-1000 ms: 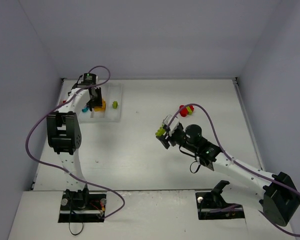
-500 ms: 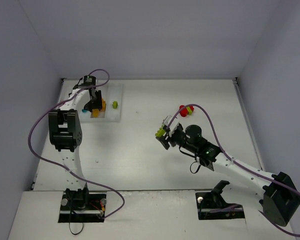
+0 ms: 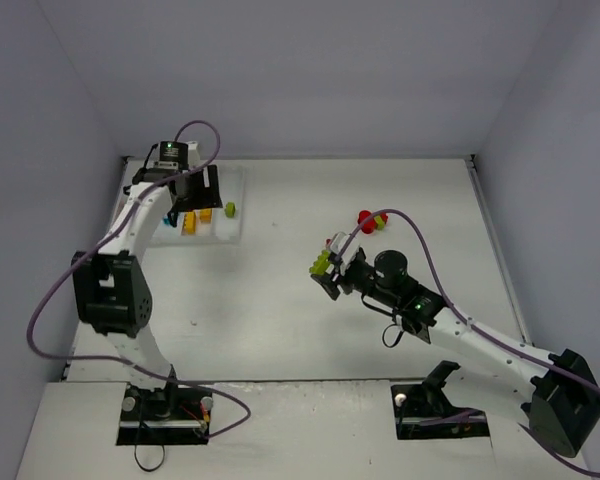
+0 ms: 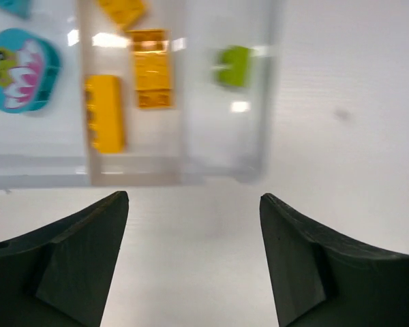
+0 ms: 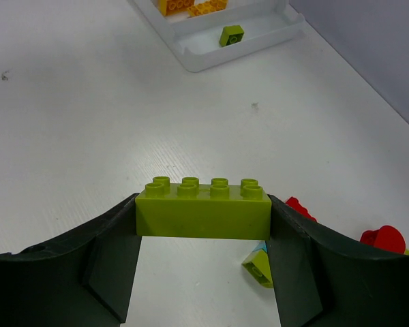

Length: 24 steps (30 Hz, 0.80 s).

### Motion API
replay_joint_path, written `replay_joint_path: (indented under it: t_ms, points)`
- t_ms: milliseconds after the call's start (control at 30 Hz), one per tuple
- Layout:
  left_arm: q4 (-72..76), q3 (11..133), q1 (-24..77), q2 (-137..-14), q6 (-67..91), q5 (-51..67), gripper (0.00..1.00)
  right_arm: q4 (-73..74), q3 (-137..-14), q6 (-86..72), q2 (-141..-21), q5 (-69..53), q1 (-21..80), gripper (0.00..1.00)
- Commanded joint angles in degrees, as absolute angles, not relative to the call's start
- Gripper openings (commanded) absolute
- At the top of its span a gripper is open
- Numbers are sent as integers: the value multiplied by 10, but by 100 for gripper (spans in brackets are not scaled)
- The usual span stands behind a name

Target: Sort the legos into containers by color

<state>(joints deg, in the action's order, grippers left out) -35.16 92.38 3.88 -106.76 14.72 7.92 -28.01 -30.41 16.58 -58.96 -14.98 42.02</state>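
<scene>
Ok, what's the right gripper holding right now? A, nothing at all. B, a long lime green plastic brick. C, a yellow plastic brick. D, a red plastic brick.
B: the right wrist view shows the right gripper clamped on a long lime green plastic brick, studs up, with one finger at each end.

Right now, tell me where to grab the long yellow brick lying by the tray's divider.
Take the long yellow brick by its two short ends, the left gripper coming straight down. It lies flat along its compartment of the tray, one long side tight against the divider, so a finger would hardly fit there; both ends look free.
</scene>
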Motion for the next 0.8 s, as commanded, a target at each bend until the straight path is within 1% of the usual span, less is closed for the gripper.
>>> replay_joint_path:
  t_ms: [0, 100, 133, 267, 300, 333, 500, 767]
  points:
    - [-324, 904, 93, -933, 182, 223, 73, -326, -313, 178, -563, -175, 421, 5]
    - [-317, 871, 148, -886, 201, 306, 75, -318, -324, 187, -564, -178, 422, 6]
    - [-310, 849, 169, -869, 210, 358, 75, -315, -329, 188, -568, -180, 422, 6]
    - [-251, 792, 212, -823, 255, 466, 76, -302, -351, 195, -575, -192, 425, 7]
    - [-241, 783, 219, -823, 263, 467, 76, -302, -354, 196, -575, -192, 424, 7]
    - [-231, 776, 226, -812, 270, 493, 77, -302, -356, 196, -574, -192, 425, 7]
    - [-217, 750, 262, -805, 280, 512, 77, -298, -376, 200, -572, -201, 425, 7]
    - [-182, 747, 301, -807, 298, 517, 77, -300, -386, 194, -582, -215, 426, 8]
